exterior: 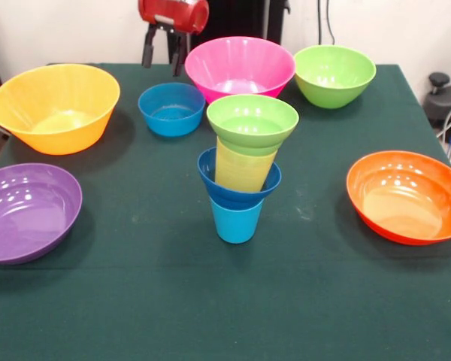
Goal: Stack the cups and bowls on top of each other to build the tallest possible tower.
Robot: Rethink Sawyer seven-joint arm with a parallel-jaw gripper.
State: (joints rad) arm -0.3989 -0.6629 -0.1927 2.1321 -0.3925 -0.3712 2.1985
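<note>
No writing shows on the tower [242, 169] or bowls.

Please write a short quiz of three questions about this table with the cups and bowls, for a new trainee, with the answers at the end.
1. True or false: the light blue bowl already sits on the tower.
2. Which piece is at the top of the tower? A) purple bowl B) small green bowl C) orange bowl
3. Fill in: the yellow cup stands inside the dark blue ____.

Key
1. False. It rests on the table, below the open gripper.
2. B, the small green bowl. The purple bowl and the orange bowl lie apart on the table.
3. bowl, which sits on the blue cup.
</note>
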